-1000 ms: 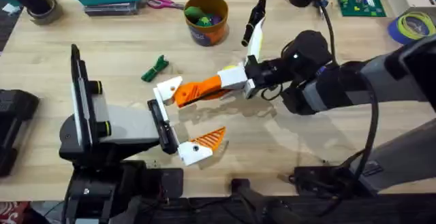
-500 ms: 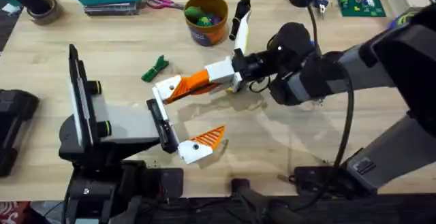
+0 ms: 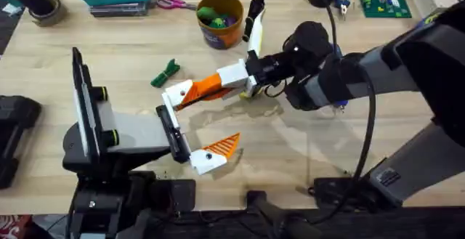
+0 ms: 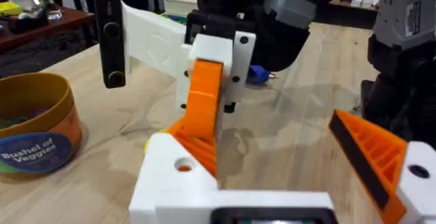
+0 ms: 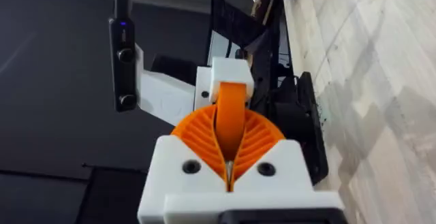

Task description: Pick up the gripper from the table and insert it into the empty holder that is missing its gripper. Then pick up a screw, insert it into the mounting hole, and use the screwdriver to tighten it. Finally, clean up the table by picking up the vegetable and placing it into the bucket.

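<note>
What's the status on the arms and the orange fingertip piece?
Right gripper shut on orange gripper piece, pressing at the holder. Left gripper open. Vegetable on table, outside bucket. Nothing in the way.

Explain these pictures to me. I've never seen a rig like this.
Two robot arms work at a wooden table. One picture looks down from above. The other two come from small cameras on each arm's wrist.

The left gripper is open. One side carries an orange finger, and the other is a bare white holder.

The right gripper is shut on the loose orange gripper and holds its end against that holder. I cannot tell whether it is seated.

On the table lie a green toy vegetable, a bucket with toy pieces inside, and scissors.
</note>
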